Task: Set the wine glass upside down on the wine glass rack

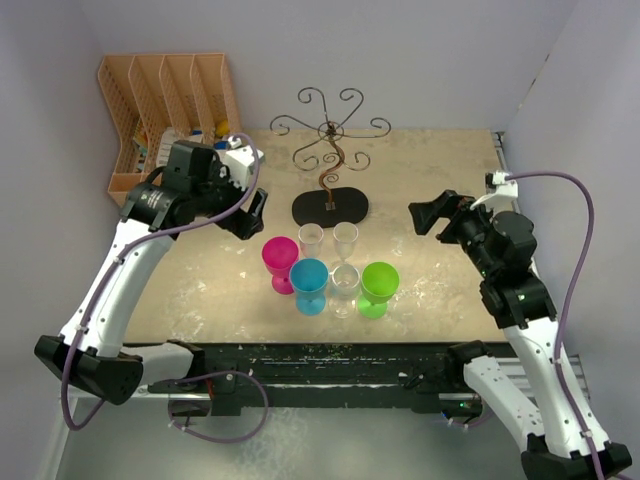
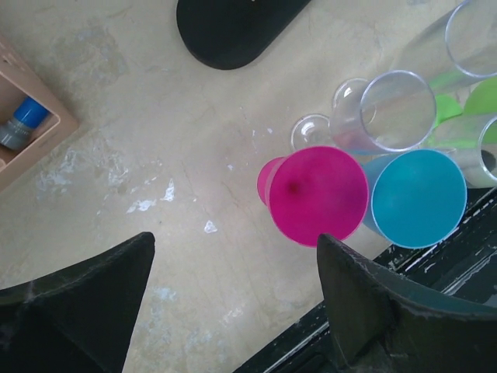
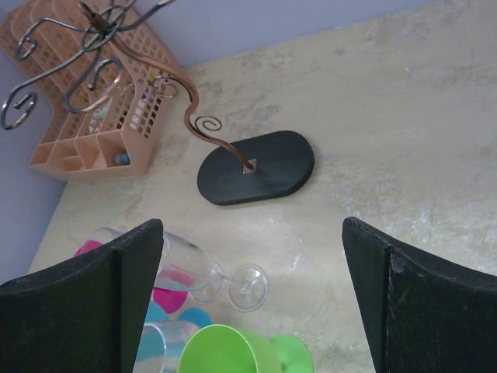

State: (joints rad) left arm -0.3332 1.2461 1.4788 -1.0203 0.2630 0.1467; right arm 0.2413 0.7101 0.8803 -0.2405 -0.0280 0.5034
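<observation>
Mottled beige tabletop (image 1: pixel 440 290) carries the wine glass rack (image 1: pixel 331 208) at the far centre, upright on its black oval base. Just near of it the wine glasses stand upright in a tight cluster: the magenta wine glass (image 1: pixel 280 255) at the left, the blue wine glass (image 1: pixel 309 278) beside it, the green wine glass (image 1: pixel 379 283) at the right, and the clear wine glasses (image 1: pixel 345 238) between and behind. The left gripper (image 1: pixel 250 215) hovers just left of the magenta one, jaws spread wide and holding nothing. The right gripper (image 1: pixel 425 215) hangs right of the rack, jaws equally wide and empty. A peach organizer (image 1: pixel 165 100) sits at the far left.
</observation>
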